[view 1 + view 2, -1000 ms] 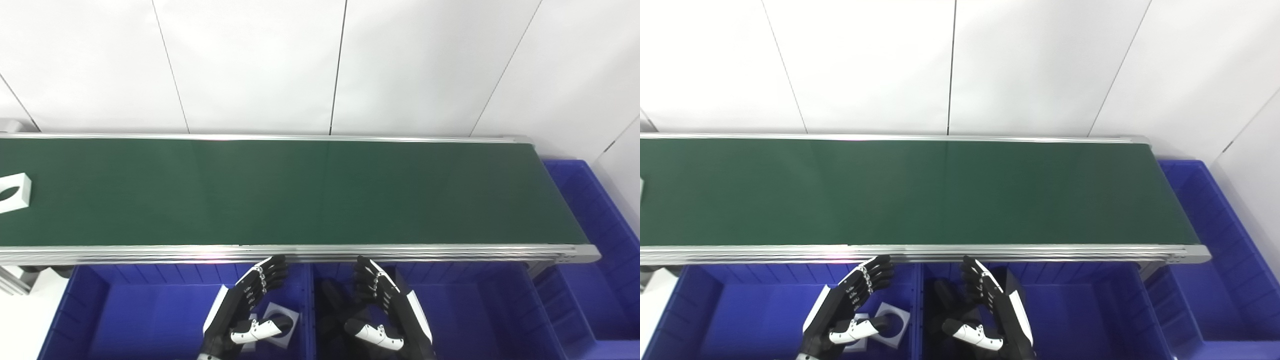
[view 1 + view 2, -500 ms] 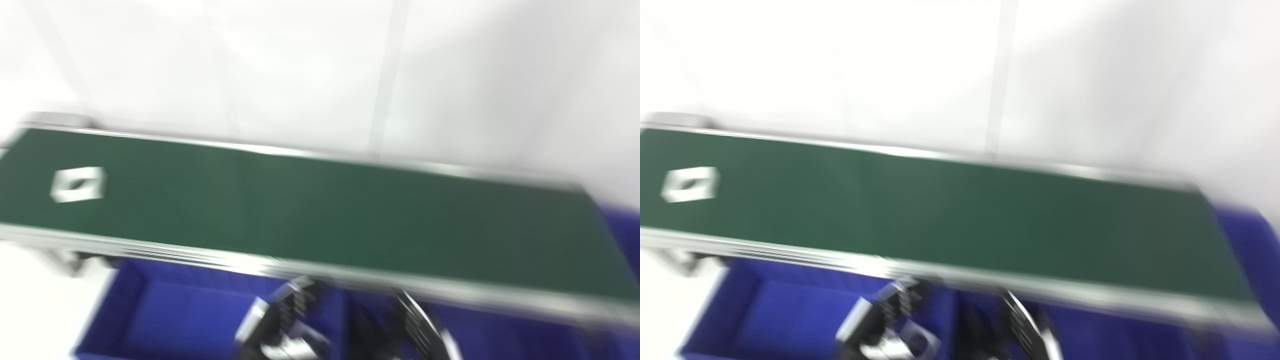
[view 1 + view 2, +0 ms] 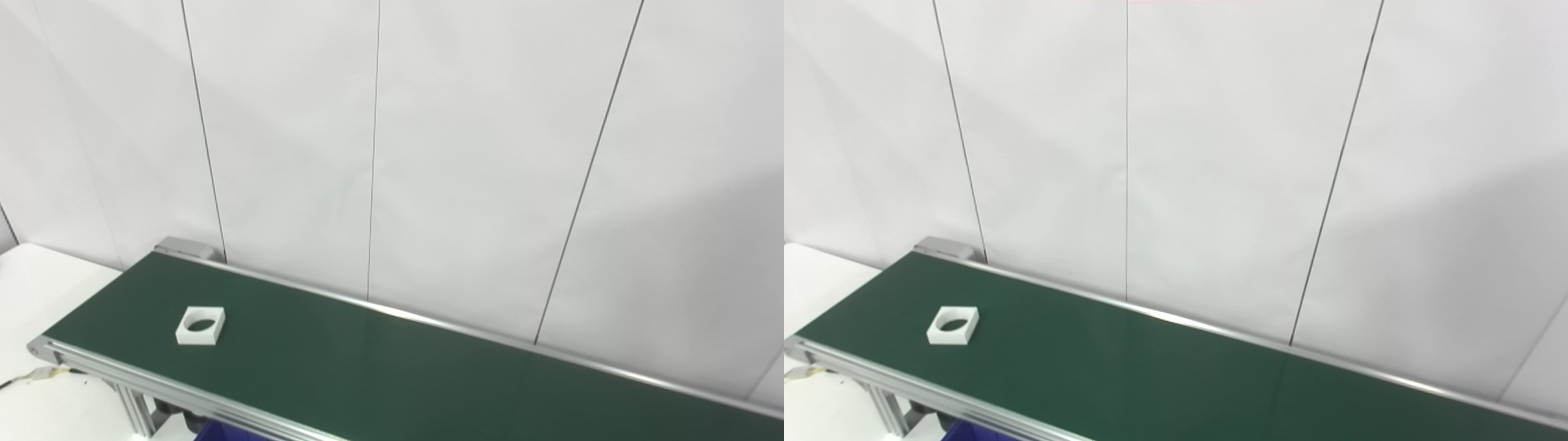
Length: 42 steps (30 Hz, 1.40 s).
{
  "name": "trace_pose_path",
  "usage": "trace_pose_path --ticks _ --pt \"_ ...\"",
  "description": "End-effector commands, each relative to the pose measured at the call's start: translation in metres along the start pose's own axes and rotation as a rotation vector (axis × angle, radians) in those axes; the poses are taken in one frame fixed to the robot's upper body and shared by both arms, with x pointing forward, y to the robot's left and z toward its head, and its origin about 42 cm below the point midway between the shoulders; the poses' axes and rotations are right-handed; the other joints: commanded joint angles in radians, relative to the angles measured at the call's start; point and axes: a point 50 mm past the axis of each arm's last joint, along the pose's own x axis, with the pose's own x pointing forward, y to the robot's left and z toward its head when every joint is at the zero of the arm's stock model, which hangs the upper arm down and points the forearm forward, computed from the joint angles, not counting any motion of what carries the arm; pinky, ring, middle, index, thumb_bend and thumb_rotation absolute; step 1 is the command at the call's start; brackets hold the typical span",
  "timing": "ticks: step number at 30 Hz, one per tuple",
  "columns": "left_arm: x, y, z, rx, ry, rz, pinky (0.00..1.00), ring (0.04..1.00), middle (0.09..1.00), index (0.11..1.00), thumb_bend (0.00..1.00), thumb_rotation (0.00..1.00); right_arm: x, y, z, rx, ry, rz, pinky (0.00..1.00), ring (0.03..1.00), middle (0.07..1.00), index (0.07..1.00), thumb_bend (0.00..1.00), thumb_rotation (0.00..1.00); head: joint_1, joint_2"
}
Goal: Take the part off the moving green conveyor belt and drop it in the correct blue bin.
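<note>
Conveyor belt cropped bottom right.

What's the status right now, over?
Both robot hands out of view. White square part with round hole lying on green belt, near its left end. Nothing around it.

White panelled wall behind, split by thin dark vertical seams, some upright, some leaning. Soft, even light, with a faint grey shadow across the right-hand panels. White table surface at lower left. Silver aluminium frame leg standing on the white surface near the bottom left corner.
</note>
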Motion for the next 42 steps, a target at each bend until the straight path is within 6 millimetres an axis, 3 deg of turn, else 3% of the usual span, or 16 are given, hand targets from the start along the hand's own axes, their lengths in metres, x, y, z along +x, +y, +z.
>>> trace_pose_path --ticks 1,11,18,25,30,34,39,42 --pt "0.010 0.007 0.017 0.035 -0.093 -0.004 0.70 0.743 0.776 0.765 0.99 0.27 0.008 0.003 0.013 0.001 -0.092 0.005 0.94 0.944 0.930 0.990 0.91 0.43 -0.003 0.001" --pt "0.010 0.026 0.043 0.077 -0.185 0.037 0.70 0.733 0.757 0.745 1.00 0.25 0.011 0.003 0.012 0.011 -0.088 0.001 0.95 0.945 0.928 0.980 0.89 0.42 0.006 0.009" --pt "0.010 0.051 0.088 0.152 -0.327 0.107 0.66 0.707 0.736 0.728 0.98 0.23 0.011 -0.001 0.012 0.007 -0.089 -0.003 0.94 0.939 0.923 0.973 0.88 0.42 0.032 0.020" --pt "0.013 0.074 0.139 0.254 -0.411 0.166 0.64 0.706 0.737 0.736 0.98 0.27 0.009 -0.006 0.013 0.011 -0.093 -0.001 0.95 0.942 0.925 0.970 0.87 0.42 0.064 0.034" --pt "0.020 0.082 0.172 0.395 -0.449 0.237 0.67 0.727 0.776 0.778 0.87 0.29 0.007 -0.011 0.014 0.013 -0.096 0.000 0.95 0.937 0.926 0.971 0.85 0.42 0.090 0.049" --pt "0.031 0.094 0.183 0.440 -0.449 0.287 0.70 0.753 0.806 0.806 0.80 0.28 0.006 -0.014 0.014 0.027 -0.100 0.002 0.96 0.938 0.928 0.976 0.84 0.43 0.111 0.058" --pt "0.046 0.117 0.186 0.478 -0.415 0.326 0.71 0.772 0.823 0.815 0.78 0.33 0.004 -0.019 0.015 0.029 -0.103 0.003 0.95 0.938 0.929 0.984 0.82 0.43 0.139 0.071" --pt "0.055 0.129 0.185 0.491 -0.396 0.334 0.70 0.775 0.823 0.818 0.79 0.30 0.003 -0.021 0.015 0.028 -0.106 0.005 0.95 0.944 0.933 0.988 0.81 0.44 0.145 0.081"
